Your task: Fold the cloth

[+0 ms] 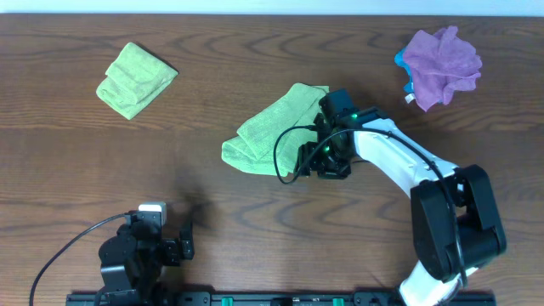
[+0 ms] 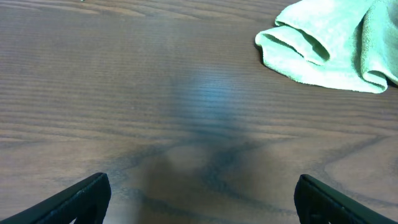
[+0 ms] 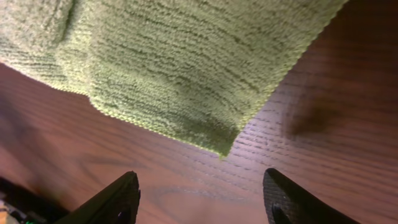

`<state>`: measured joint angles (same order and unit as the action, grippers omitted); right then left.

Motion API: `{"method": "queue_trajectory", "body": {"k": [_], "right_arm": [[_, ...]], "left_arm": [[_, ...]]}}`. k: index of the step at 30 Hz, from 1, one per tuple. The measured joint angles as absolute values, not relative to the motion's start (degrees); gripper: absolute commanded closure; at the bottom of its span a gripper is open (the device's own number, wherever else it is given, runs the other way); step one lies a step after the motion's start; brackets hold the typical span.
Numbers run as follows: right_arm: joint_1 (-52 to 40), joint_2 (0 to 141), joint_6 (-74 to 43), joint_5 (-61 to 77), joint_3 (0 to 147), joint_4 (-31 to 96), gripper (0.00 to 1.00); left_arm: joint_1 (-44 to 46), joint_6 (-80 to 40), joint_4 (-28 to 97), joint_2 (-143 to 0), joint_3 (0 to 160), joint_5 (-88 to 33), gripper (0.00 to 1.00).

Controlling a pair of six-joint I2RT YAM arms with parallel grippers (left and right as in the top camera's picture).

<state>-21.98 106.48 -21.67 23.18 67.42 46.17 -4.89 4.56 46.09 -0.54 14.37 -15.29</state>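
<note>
A light green cloth lies folded in the middle of the table, its layered edge toward the front left. It fills the top of the right wrist view, with one corner pointing at the jaws. My right gripper is open and empty, low over bare wood just off that corner at the cloth's front right edge. My left gripper is open and empty near the table's front left, far from the cloth. The cloth shows at the top right of the left wrist view.
A second green cloth lies folded at the back left. A crumpled purple cloth sits at the back right, over something blue. A black cable loops beside the right gripper.
</note>
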Motion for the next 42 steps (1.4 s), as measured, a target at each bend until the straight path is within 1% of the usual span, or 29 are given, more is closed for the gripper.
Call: {"method": "queue_trajectory", "body": {"k": [15, 22, 24, 29, 32, 33, 34, 38, 42], "right_arm": [[-21.98, 107.20, -21.67, 21.39, 67.42, 43.79, 0.34], [-21.98, 110.13, -21.69, 21.93, 67.42, 41.78, 0.35], [-21.98, 110.30, -21.69, 22.65, 67.42, 41.12, 0.37], [-22.04, 112.05, -21.63, 25.69, 67.99, 38.68, 0.60], [-22.44, 112.90, -21.50, 26.46, 68.16, 36.97, 0.85], [-22.57, 113.19, -21.45, 26.04, 68.14, 36.21, 0.96], [-22.61, 113.58, -21.43, 26.41, 68.14, 35.86, 0.99], [-22.57, 113.86, -21.34, 26.70, 68.16, 36.56, 0.99], [-21.96, 112.09, -20.80, 24.93, 67.96, 41.65, 0.99]], "left_arm": [[-4.89, 4.56, 46.09, -0.54, 14.37, -15.29, 0.04], [-4.89, 4.56, 46.09, -0.54, 14.37, -15.29, 0.05], [-4.89, 4.56, 46.09, -0.54, 14.37, -15.29, 0.05], [-4.89, 4.56, 46.11, -0.54, 14.37, -15.29, 0.04], [-4.89, 4.56, 46.09, -0.54, 14.37, -15.29, 0.04], [-4.89, 4.56, 46.06, -0.54, 14.37, -15.29, 0.05], [-4.89, 4.56, 46.06, -0.54, 14.35, -15.29, 0.05], [-4.89, 4.56, 44.64, -0.54, 14.33, -15.99, 0.04], [-4.89, 3.84, 39.46, -0.54, 14.26, -18.31, 0.04]]}}
